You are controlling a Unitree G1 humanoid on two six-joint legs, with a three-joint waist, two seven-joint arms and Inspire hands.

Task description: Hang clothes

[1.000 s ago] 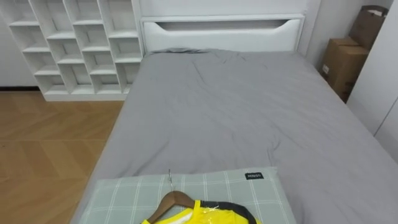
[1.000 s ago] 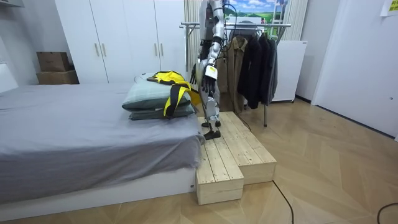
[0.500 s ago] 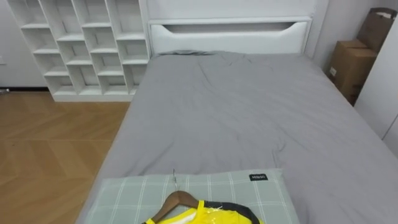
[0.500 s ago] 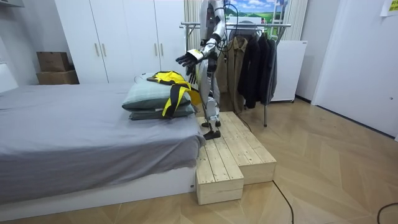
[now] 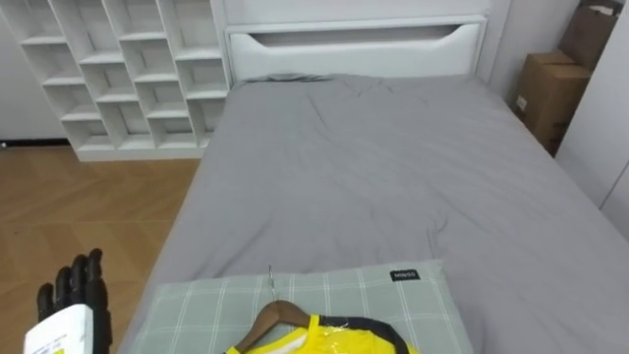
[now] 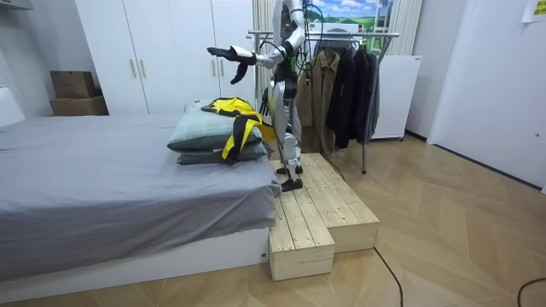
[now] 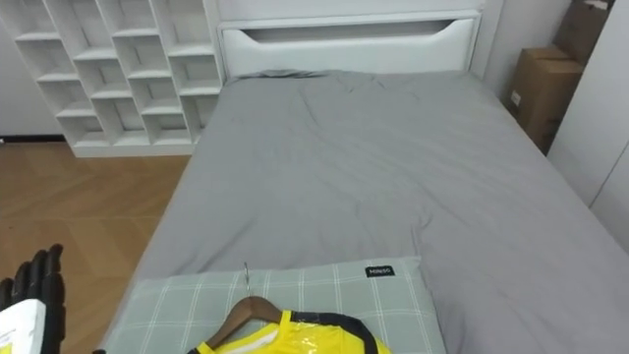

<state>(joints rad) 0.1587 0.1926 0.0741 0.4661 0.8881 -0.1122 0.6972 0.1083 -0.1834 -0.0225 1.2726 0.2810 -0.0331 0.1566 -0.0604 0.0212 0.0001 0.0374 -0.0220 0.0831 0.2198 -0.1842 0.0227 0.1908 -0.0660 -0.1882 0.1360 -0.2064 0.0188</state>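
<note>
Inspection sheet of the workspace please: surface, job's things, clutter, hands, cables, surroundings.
Surface: bed with grey sheet, green checked pillow at its near end.
Job's things: yellow garment on wooden hanger, lying on the pillow; clothes rack behind the robot.
Clutter: cardboard boxes right of the bed.
Hands: left hand raised, open, holding nothing; right hand low at its side.
Cables: black cables on the floor beside the platform and at the lower right of the room view.
Surroundings: white cube shelf, wooden platform under the robot.
</note>
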